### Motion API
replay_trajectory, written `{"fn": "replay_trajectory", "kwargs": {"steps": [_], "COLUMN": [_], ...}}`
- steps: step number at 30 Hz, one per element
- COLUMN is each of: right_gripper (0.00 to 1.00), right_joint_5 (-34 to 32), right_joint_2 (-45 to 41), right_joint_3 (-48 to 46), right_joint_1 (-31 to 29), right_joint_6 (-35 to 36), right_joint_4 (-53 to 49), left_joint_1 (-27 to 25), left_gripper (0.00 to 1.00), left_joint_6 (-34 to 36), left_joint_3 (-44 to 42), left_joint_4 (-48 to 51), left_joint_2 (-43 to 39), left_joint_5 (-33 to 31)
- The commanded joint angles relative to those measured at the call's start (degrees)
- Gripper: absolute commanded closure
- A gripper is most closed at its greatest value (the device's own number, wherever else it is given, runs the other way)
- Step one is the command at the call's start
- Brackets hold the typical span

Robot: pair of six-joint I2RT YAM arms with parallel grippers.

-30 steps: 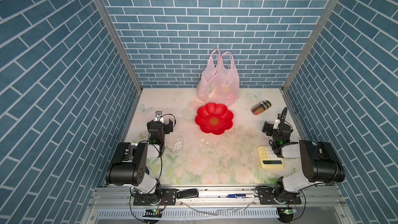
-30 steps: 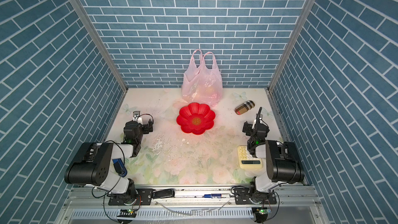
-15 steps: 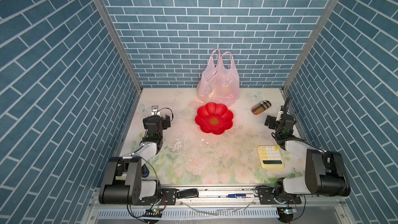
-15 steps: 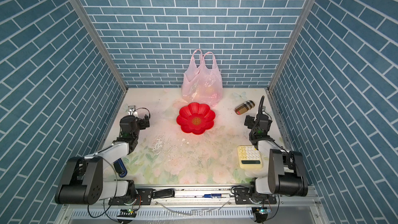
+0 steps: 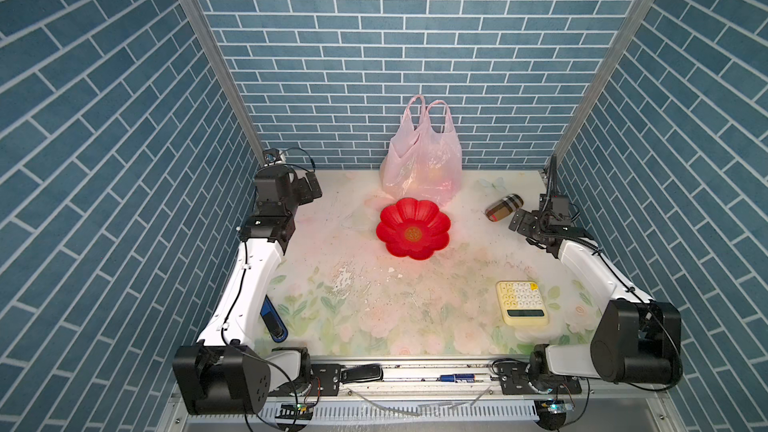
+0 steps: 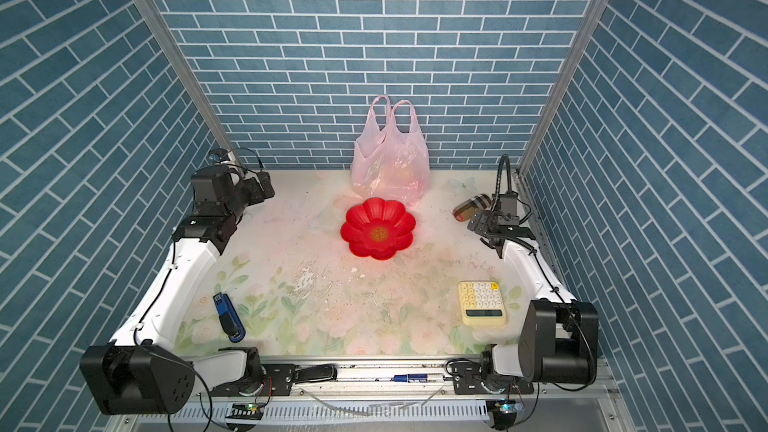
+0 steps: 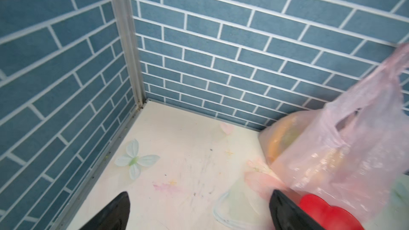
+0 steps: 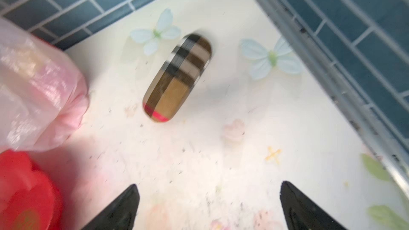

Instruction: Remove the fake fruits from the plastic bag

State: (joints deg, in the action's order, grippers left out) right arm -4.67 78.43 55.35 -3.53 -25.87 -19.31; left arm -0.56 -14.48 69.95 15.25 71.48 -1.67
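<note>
Top views both show the thin, translucent pale-pink plastic bag standing at twelve o'clock on the floral-printed table, handles upright. The red flower-shaped dish sits just beside it at its six o'clock. At ten o'clock hovers the left gripper; at two o'clock, the right gripper, near a tan checked oblong case.

Left wrist view: jaws spread wide, empty; blurred yellow-orange fake fruits lie inside the bag.

Right wrist view: jaws spread wide, empty; the case lies ahead.
</note>
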Motion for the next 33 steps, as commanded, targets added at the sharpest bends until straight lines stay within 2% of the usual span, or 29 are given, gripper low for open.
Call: {"fn": "replay_trajectory", "kwargs": {"steps": [1,9,15,22,33], "right_gripper": [0.01,0.03,0.21,0.34,0.46], "right_joint_5": [6.8,9.3,10.2,13.3,15.5], "right_joint_2": [1.9,11.3,19.1,26.2,33.1], "right_joint_3": [4.6,11.6,16.9,21.5,24.8], "right_joint_1": [-4.3,-15.7,-20.9,-23.8,-24.9], "right_joint_6": [-4.1,-8.2,-11.3,-12.8,-14.2], "right_joint_4": [-7.1,-6.8,-6.3,-5.9,-5.6], "left_joint_1": [-0.4,-1.6,-2.0,-2.0,-2.0], "left_gripper": [0.01,0.00,0.01,0.01,0.01], "left_joint_6": [-1.4,-0.7,-0.8,-1.6,-1.4], "left_joint_3": [4.0,4.0,2.6,0.2,-0.1], "left_joint_4": [9.2,10.1,9.1,8.6,9.0], "left_joint_2": [1.4,4.4,3.4,2.4,2.3], "left_joint_5": [10.0,14.4,17.3,17.1,17.5]}}
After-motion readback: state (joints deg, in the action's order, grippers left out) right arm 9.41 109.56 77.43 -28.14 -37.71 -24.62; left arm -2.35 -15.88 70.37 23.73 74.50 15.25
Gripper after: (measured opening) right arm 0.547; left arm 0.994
